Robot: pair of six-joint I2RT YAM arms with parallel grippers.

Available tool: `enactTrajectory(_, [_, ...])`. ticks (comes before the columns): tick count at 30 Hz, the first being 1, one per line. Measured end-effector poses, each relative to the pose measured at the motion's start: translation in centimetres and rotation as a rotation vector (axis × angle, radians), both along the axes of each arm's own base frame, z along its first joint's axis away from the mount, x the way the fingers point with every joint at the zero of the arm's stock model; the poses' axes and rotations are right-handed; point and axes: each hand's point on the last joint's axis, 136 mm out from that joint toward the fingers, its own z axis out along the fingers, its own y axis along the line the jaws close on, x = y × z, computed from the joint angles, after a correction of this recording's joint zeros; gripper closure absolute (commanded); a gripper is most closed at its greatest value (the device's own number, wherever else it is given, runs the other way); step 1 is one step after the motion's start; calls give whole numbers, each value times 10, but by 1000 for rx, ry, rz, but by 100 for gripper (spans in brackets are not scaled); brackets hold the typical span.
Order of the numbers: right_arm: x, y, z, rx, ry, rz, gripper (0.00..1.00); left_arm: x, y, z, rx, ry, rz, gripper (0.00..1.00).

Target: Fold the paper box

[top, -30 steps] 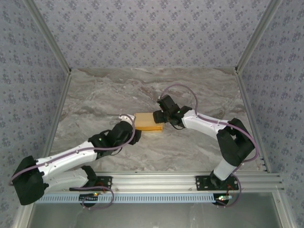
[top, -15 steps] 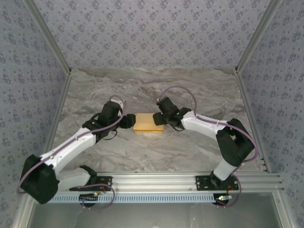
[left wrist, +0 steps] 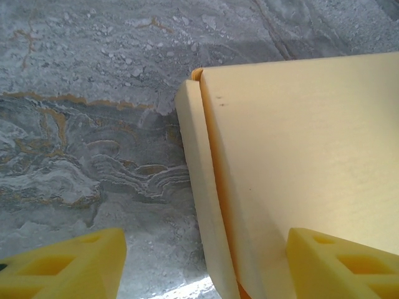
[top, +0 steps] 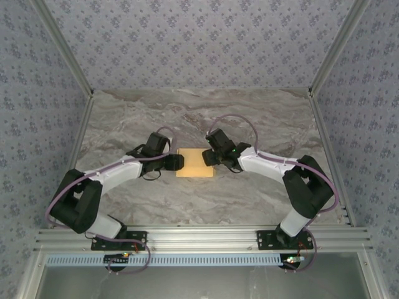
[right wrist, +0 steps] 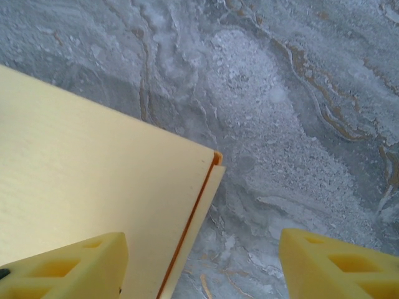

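The paper box lies flat on the marble table, a yellow-orange card with a narrow flap along its side edges. My left gripper is at its left edge. In the left wrist view the jaws stand open, the box's flap edge running between them and one fingertip over the box's top face. My right gripper is at the box's right edge. In the right wrist view it is open, the box's corner reaching in past its left fingertip.
Patterned walls close in the back and sides. The aluminium rail with both arm bases runs along the near edge. Bare marble surrounds the box on all sides.
My left arm has swung its elbow in from the near left, and its gripper has come down at the box's left edge. The box now lies flatter. The right gripper has barely moved.
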Motion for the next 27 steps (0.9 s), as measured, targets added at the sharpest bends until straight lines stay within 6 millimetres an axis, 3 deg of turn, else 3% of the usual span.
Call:
enactTrajectory(9, [-3,0,-12,-33,24,36,32,2,-4,-4,-20,-9,-5,31])
enactTrajectory(16, [-6,3,-14,59,109,71,33,2,-7,-6,-33,-4,-14,33])
enactTrajectory(21, [-9,0,-21,122,166,73,38,1,-14,-19,-53,38,-28,39])
enactTrajectory(27, [-13,-1,-30,178,221,66,48,4,-24,-19,-101,43,-41,41])
